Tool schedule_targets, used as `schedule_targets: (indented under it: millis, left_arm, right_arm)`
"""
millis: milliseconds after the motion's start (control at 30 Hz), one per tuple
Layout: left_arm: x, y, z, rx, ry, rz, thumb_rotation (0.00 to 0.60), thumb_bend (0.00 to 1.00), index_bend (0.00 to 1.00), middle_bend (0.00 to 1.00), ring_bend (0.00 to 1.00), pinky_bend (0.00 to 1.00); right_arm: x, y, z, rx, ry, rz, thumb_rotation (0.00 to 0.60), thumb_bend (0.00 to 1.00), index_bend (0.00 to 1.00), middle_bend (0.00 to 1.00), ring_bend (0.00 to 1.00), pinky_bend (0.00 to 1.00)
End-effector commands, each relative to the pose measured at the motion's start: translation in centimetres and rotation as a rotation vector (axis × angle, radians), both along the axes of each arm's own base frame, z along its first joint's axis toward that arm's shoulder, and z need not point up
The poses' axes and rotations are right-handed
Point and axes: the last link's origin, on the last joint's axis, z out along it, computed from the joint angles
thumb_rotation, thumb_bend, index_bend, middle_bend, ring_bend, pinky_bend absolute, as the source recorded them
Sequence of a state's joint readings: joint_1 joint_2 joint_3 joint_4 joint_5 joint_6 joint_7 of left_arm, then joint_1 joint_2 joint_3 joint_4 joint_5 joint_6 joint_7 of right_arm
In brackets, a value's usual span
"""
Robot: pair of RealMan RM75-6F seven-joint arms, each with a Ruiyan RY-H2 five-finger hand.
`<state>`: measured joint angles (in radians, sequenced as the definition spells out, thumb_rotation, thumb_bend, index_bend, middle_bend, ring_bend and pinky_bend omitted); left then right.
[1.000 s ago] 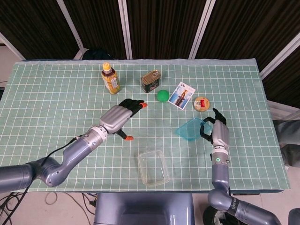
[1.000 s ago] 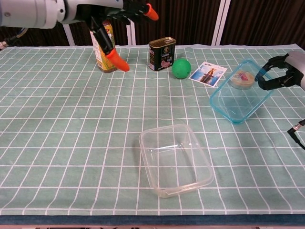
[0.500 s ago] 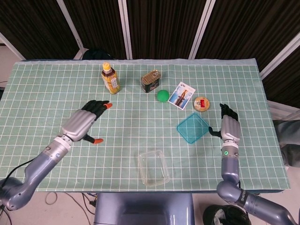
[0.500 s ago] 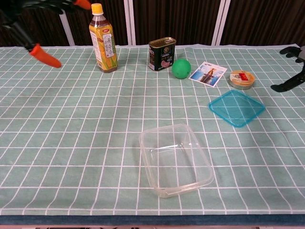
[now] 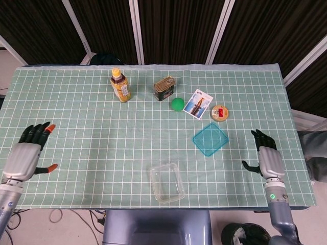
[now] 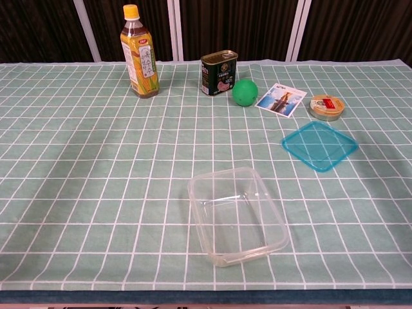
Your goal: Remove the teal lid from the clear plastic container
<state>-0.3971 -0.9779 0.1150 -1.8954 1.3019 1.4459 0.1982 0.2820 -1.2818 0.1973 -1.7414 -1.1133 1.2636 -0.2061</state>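
The teal lid (image 5: 210, 139) (image 6: 319, 145) lies flat on the green checked cloth, right of centre. The clear plastic container (image 5: 167, 182) (image 6: 236, 215) stands uncovered near the front edge, apart from the lid. My left hand (image 5: 26, 155) hovers at the far left edge of the table, fingers spread and holding nothing. My right hand (image 5: 266, 158) is at the right near the front edge, also spread and empty, well clear of the lid. Neither hand shows in the chest view.
At the back stand a tea bottle (image 5: 120, 86) (image 6: 140, 51), a tin can (image 5: 164, 88) (image 6: 218, 73) and a green ball (image 5: 177, 104) (image 6: 244, 92). A picture card (image 5: 197, 103) (image 6: 280, 100) and a small round tin (image 5: 219, 113) (image 6: 326, 107) lie behind the lid.
The right hand released the lid, which now lies flat, and drew back toward the front right. The left hand swept from the table's middle to the far left edge.
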Motion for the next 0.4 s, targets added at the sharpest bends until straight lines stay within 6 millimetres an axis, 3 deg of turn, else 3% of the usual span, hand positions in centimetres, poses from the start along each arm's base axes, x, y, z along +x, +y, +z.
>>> schedule_targets:
  millis: [33, 233, 400]
  left_arm:
    - [-3.2, -2.7, 0.1, 0.088, 0.039, 0.038, 0.600, 0.00, 0.00, 0.00, 0.00, 0.00]
    - [-5.7, -4.5, -0.1, 0.183, 0.079, 0.022, 0.600, 0.00, 0.00, 0.00, 0.00, 0.00]
    - [-6.7, -4.0, 0.0, 0.207, 0.090, 0.028, 0.600, 0.00, 0.00, 0.00, 0.00, 0.00]
  right_arm:
    - [-2.1, 2.9, 2.6, -0.032, 0.053, 0.058, 0.600, 0.30, 0.00, 0.00, 0.00, 0.00]
    - [-4.5, 3.5, 3.7, -0.122, 0.077, 0.076, 0.600, 0.30, 0.00, 0.00, 0.00, 0.00]
    - [-5.2, 2.9, 4.4, -0.168, 0.069, 0.051, 0.600, 0.30, 0.00, 0.00, 0.00, 0.00]
